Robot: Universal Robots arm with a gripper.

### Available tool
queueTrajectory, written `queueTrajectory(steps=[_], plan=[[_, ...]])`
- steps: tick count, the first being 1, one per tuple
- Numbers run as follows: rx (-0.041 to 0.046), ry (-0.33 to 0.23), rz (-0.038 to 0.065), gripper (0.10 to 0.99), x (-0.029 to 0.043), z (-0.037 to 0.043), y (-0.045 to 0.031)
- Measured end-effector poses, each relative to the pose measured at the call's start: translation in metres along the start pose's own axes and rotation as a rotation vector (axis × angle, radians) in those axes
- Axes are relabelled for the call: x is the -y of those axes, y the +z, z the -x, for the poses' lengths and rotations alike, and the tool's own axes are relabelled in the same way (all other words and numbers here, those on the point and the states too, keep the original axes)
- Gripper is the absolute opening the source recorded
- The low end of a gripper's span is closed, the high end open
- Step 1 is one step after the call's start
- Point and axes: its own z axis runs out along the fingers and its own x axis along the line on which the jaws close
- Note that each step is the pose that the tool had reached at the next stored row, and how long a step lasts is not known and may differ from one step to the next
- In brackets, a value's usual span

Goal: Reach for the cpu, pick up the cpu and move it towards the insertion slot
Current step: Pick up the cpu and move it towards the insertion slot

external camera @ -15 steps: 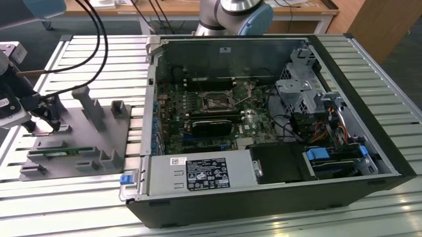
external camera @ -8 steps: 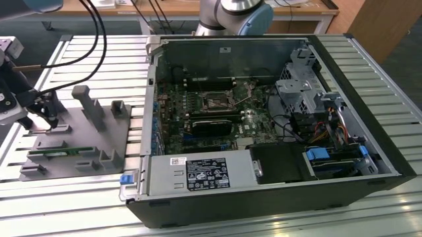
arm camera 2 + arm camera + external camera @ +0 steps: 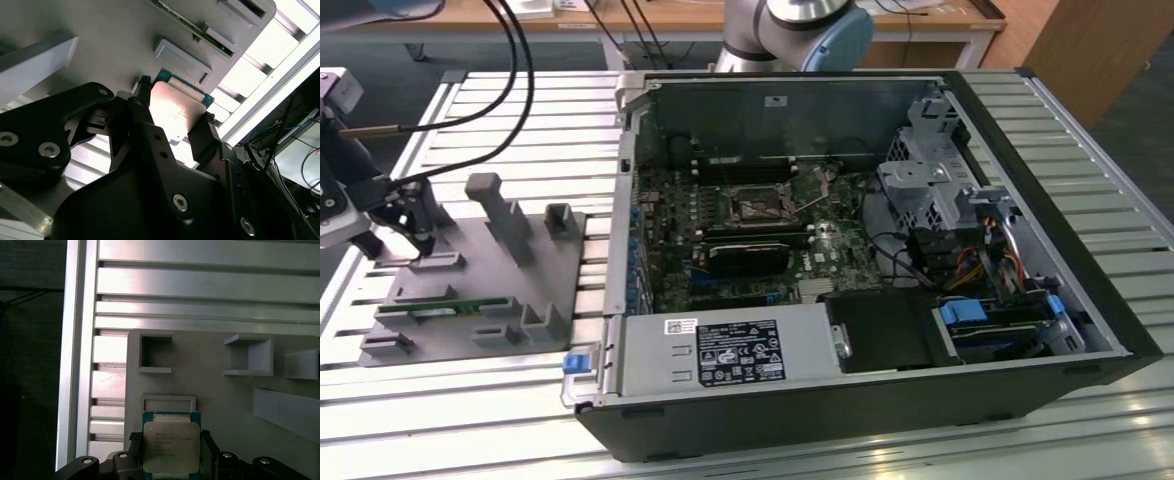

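Note:
The cpu (image 3: 171,445) is a flat square chip with a silvery top and a green rim. It sits between my gripper's (image 3: 171,452) two black fingers, which press on its opposite edges. In the second wrist view the cpu (image 3: 177,112) is held just over the grey fixture plate (image 3: 100,45), with a finger (image 3: 142,107) on each side of it. In the exterior view my gripper (image 3: 416,238) is low over the fixture's far left corner. The insertion slot (image 3: 758,207), a square socket with a metal frame, lies inside the open computer case, near the exterior view's middle.
The grey fixture plate (image 3: 467,290) carries upright posts (image 3: 500,220) and a green memory stick (image 3: 440,308). The open computer case (image 3: 1067,250) has tall walls around the motherboard. Black cables (image 3: 507,80) hang over the slatted aluminium table (image 3: 427,400).

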Motion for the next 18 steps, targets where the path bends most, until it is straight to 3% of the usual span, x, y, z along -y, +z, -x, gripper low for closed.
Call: queueTrajectory(steps=[18], plan=[[-0.0001, 0.0, 0.0, 0.545, -0.0007, 0.0001, -0.0106]])
